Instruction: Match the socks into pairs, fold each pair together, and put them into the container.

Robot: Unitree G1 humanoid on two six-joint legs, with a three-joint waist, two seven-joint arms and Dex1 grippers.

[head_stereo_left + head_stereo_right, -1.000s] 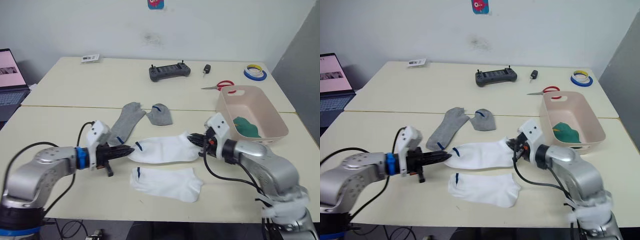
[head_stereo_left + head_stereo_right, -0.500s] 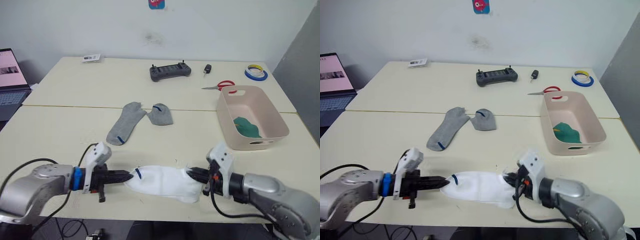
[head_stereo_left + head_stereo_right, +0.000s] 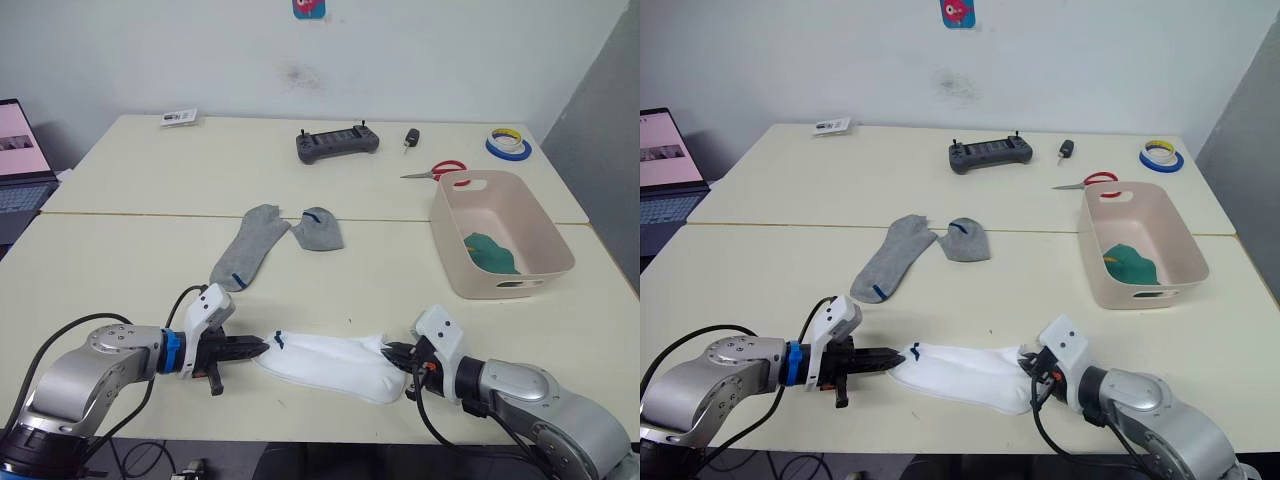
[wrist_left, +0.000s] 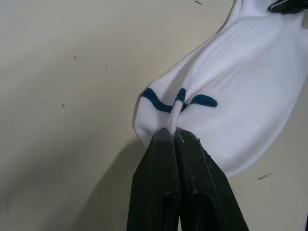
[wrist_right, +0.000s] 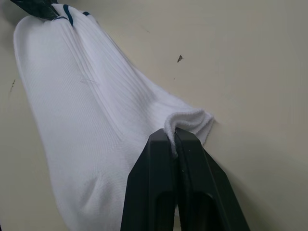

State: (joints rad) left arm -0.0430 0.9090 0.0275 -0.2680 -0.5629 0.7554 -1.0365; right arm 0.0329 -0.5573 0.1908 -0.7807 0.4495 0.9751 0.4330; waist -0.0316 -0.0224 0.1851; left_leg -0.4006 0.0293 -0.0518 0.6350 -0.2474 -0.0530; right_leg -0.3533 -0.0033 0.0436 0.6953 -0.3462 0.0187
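Two white socks [image 3: 330, 362] lie stacked near the table's front edge. My left gripper [image 3: 262, 345] is shut on the toe end with its blue marks [image 4: 178, 98]. At the cuff end [image 5: 190, 120] my right gripper [image 3: 393, 352] is shut on the fabric. Two grey socks lie farther back in the middle: a long one [image 3: 243, 256] and a folded one [image 3: 317, 229]. The pale pink container [image 3: 500, 245] stands at the right with a green sock [image 3: 490, 253] inside.
At the back of the table sit a dark controller [image 3: 337, 143], a small black object [image 3: 411, 137], red-handled scissors [image 3: 440, 171], tape rolls [image 3: 509, 146] and a small packet [image 3: 179, 117]. A laptop [image 3: 22, 150] stands at the far left.
The upper white sock, held at both ends, has been carried toward the front edge and laid over the other white sock. Both grippers stay shut on it.
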